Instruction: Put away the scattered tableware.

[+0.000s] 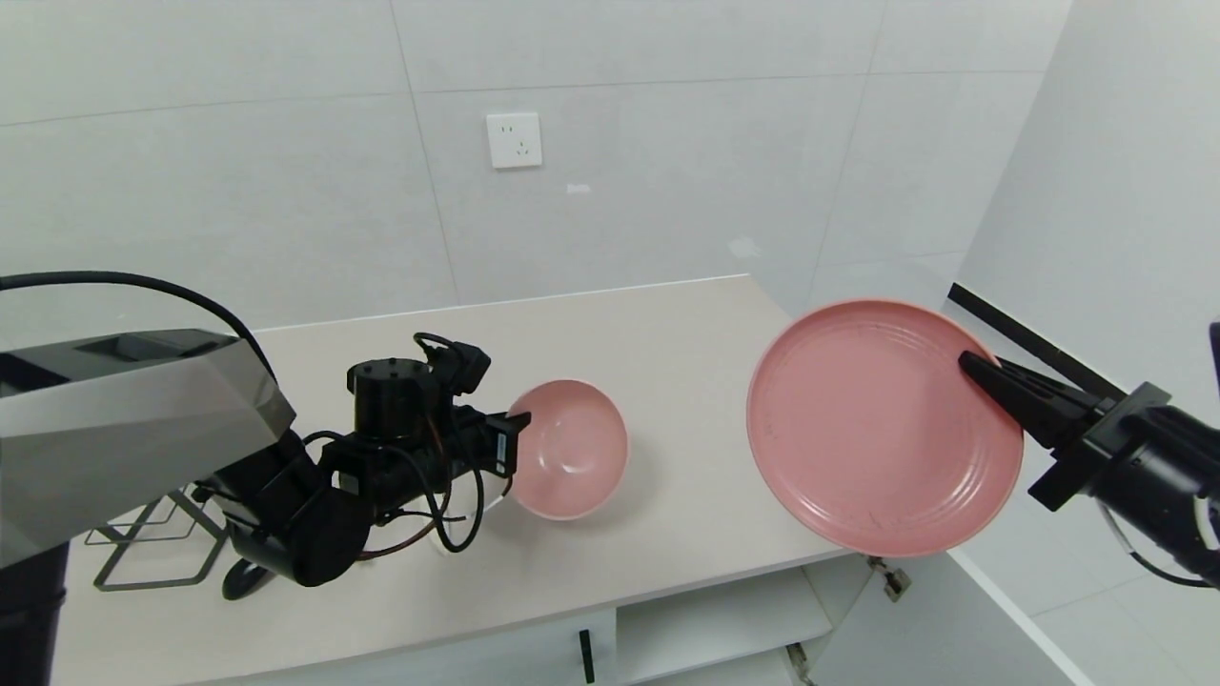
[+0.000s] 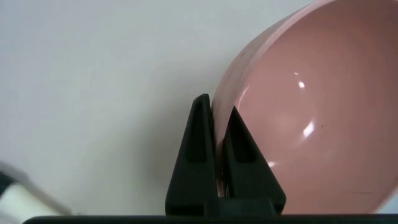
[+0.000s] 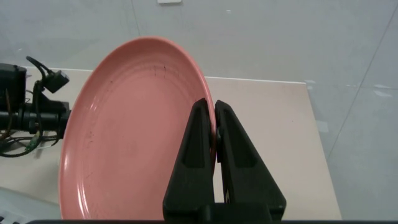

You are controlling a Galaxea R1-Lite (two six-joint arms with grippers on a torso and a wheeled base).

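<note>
Left claw [image 1: 516, 431]: closed on the rim of the pink bowl [image 1: 572, 448], one finger inside the wall and one outside, seen close up in the left wrist view [image 2: 217, 111].
Pink bowl [image 2: 305, 118]: sits just beyond the left claw's tips, over the counter [image 1: 667, 333]. It is tilted so its glossy inside faces up and forward. I cannot tell whether its base touches the counter.
Bowl contents: the inside shows bare pink glaze with bright light spots.
Right claw [image 1: 968, 363]: clamped on the edge of the pink plate [image 1: 877, 424], with its fingers pinching the rim between them [image 3: 212, 111].
Pink plate [image 3: 130, 143]: extends from the right claw's tips toward the left claw. It is held tilted in the air by the counter's right front corner.
Plate face: ringed ridges with a few small dark marks.
Wire rack [image 1: 143, 548]: on the counter behind the left claw, well away from the bowl.
Open cabinet shelf [image 1: 724, 615]: below the counter's front edge, under the plate.
</note>
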